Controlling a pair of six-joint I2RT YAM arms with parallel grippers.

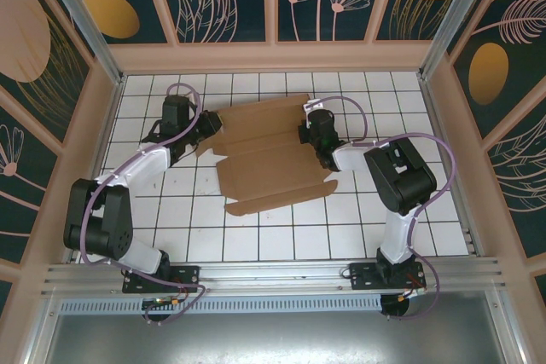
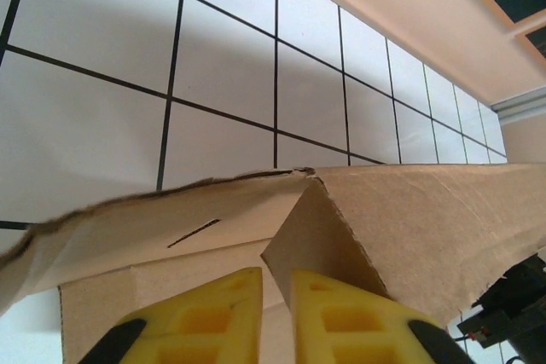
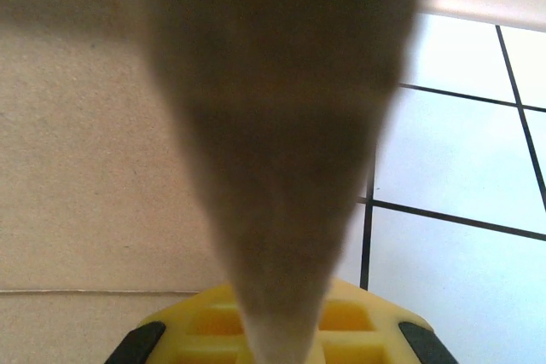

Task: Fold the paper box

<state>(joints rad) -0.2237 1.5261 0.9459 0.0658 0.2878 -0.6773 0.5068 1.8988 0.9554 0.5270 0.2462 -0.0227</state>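
The paper box [image 1: 264, 159] is a flat brown cardboard sheet lying mid-table, with some flaps lifted. At its left edge is my left gripper [image 1: 203, 131]. In the left wrist view its yellow fingers [image 2: 213, 313] stand a narrow slit apart [image 2: 277, 279]. A raised flap corner [image 2: 324, 236] of the box [image 2: 426, 210] reaches down to that slit beside the right finger. My right gripper [image 1: 310, 131] is at the box's far right corner. In the right wrist view it [image 3: 281, 330] is shut on a blurred upright flap [image 3: 281, 125] rising from between the fingers, with flat cardboard [image 3: 85, 168] to the left.
The white tiled table [image 1: 281, 236] is ringed by a low beige wall [image 1: 273, 57]. An aluminium rail [image 1: 273, 274] along the near edge carries both arm bases. Bare tiles lie on the near side of the box and to its right.
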